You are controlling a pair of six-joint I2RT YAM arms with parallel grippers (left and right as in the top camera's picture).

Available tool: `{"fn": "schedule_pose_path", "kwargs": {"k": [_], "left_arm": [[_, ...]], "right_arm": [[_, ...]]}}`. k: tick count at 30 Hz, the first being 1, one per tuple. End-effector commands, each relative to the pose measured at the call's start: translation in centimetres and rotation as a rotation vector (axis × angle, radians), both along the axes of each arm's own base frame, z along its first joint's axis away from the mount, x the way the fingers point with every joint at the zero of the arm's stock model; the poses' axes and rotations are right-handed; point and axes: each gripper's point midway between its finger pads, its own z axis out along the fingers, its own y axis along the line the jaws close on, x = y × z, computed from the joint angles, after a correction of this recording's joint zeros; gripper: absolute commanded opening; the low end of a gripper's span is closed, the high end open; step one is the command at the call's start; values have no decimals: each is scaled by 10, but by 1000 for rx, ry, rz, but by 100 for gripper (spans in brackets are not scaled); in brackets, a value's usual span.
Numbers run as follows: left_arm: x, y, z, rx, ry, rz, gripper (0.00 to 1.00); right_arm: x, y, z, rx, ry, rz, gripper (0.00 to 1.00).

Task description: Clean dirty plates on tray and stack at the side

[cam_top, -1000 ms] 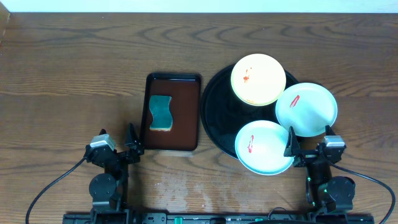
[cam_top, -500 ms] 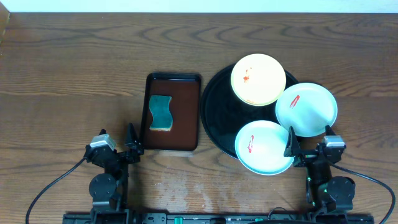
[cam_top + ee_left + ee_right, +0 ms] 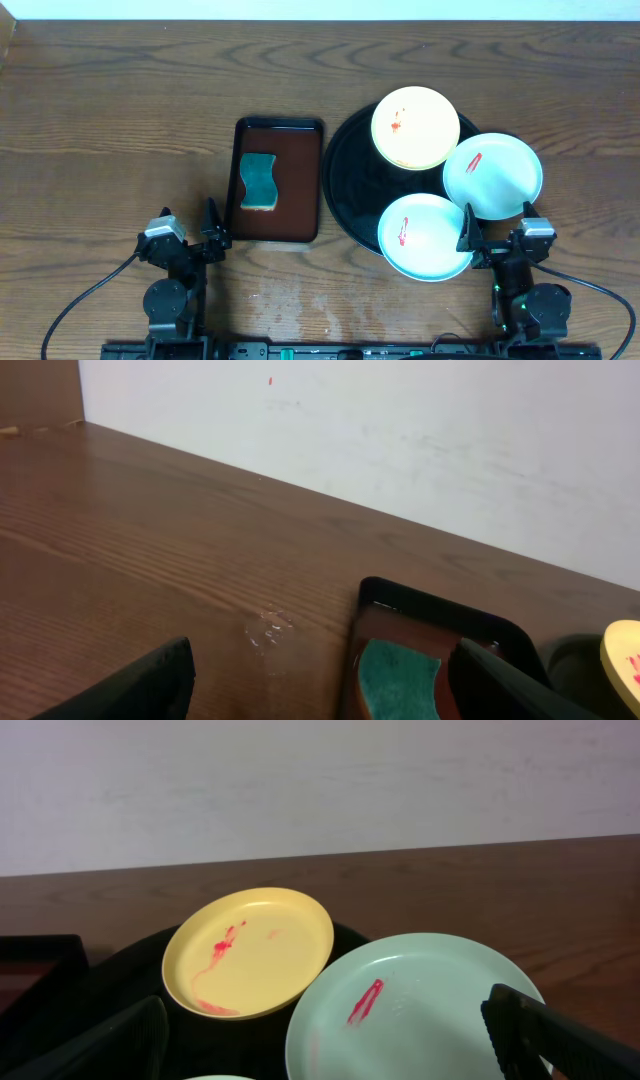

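Risk: tipping mint plate (image 3: 424, 236) overhanging black tray (image 3: 350, 190) rim toward near tabletop edge, if bumped by right tool (image 3: 497, 232) just beside. Left tool (image 3: 188, 222) and right tool wide, empty.

The left gripper (image 3: 325, 650) is seen with its dark fingers (image 3: 140, 685) spread wide above the wooden table (image 3: 150, 540). A teal sponge (image 3: 398, 678) lies in a dark-brown rectangular tray (image 3: 440, 615). At the right edge, part of a red-smeared yellow plate (image 3: 625, 660) is seen above the black tray (image 3: 570, 658).
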Motion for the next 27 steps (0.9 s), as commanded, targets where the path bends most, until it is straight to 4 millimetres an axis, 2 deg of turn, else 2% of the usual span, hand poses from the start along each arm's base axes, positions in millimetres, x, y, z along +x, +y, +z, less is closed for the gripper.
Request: {"fn": "schedule_pose_path", "kwargs": {"k": [1, 11, 19, 24, 27], "left_arm": [[-2, 2, -16, 13, 56, 8, 82], [-2, 2, -16, 13, 56, 8, 82], [-2, 2, -16, 13, 56, 8, 82], [-2, 2, -16, 13, 56, 8, 82], [-2, 2, -16, 13, 56, 8, 82]], "right_arm": [[0, 1, -1, -12, 4, 5, 99], [0, 3, -1, -3, 5, 20, 99], [-1, 7, -1, 233, 25, 25, 99], [-1, 14, -1, 243, 31, 63, 99], [-4, 26, -1, 248, 48, 136, 99]]}}
